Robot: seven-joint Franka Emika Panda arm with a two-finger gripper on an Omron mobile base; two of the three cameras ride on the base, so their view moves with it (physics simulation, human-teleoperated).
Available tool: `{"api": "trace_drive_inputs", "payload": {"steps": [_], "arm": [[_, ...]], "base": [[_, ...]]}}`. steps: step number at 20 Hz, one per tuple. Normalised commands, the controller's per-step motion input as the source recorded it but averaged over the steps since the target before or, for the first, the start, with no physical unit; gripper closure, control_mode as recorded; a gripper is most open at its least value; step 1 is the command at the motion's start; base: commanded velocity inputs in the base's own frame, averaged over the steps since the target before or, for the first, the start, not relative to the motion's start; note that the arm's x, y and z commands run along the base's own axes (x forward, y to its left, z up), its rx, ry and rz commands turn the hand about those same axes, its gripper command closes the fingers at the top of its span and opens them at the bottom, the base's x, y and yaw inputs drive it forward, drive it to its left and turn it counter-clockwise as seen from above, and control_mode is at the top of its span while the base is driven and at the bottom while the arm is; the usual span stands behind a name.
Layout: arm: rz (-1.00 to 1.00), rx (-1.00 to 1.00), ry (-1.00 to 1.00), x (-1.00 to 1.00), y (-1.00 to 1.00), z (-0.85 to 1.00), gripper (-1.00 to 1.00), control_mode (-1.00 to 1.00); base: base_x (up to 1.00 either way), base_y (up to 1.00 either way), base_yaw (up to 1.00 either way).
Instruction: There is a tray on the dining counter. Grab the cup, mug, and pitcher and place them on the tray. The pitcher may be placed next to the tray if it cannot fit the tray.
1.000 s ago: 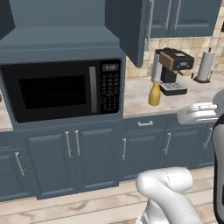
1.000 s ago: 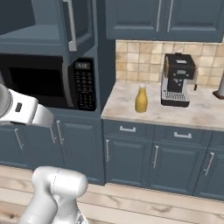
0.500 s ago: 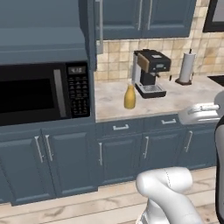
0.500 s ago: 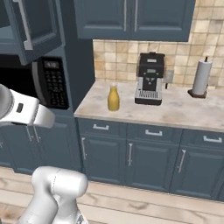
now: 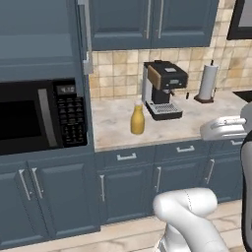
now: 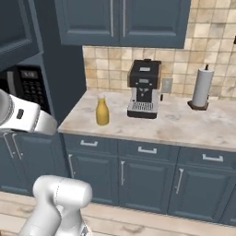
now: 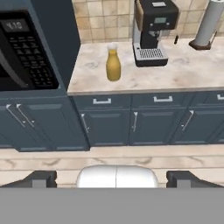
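The pitcher (image 5: 138,119) (image 6: 102,111) (image 7: 113,64), an amber bottle shape with a pale top, stands upright on a beige stone worktop (image 6: 184,120) just left of a black coffee machine (image 5: 162,89). My gripper (image 7: 116,177) is open, its two dark fingertips (image 7: 37,178) wide apart with nothing between them. It hangs well back from the worktop, over the floor, looking at the pitcher from a distance. The tray, the dining counter, the cup and the mug are out of view.
A black microwave (image 5: 39,115) (image 7: 26,52) sits in a tall cabinet left of the worktop. A paper towel roll (image 6: 202,87) stands at the back right. Dark blue drawers and doors (image 7: 131,122) run below, blue wall cabinets (image 6: 122,20) above.
The whole picture has slid left, so the camera has moved right. The microwave has gone toward the left edge; the pitcher and coffee machine are now near the middle. The gripper stays open.
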Motion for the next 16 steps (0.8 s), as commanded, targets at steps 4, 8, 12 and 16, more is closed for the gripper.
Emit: {"api": "trace_drive_inputs", "payload": {"steps": [4, 8, 12, 16], "arm": [[0.0, 0.0, 0.0, 0.0, 0.0, 0.0, -1.0, 1.0], [0.0, 0.0, 0.0, 0.0, 0.0, 0.0, -1.0, 1.0], [0.0, 0.0, 0.0, 0.0, 0.0, 0.0, -1.0, 1.0], [0.0, 0.0, 0.0, 0.0, 0.0, 0.0, -1.0, 1.0]], "base": [[0.71, -0.19, 0.0], [0.76, -0.16, 0.0], [0.66, -0.26, 0.01], [0.15, -0.2, 0.0]]}}
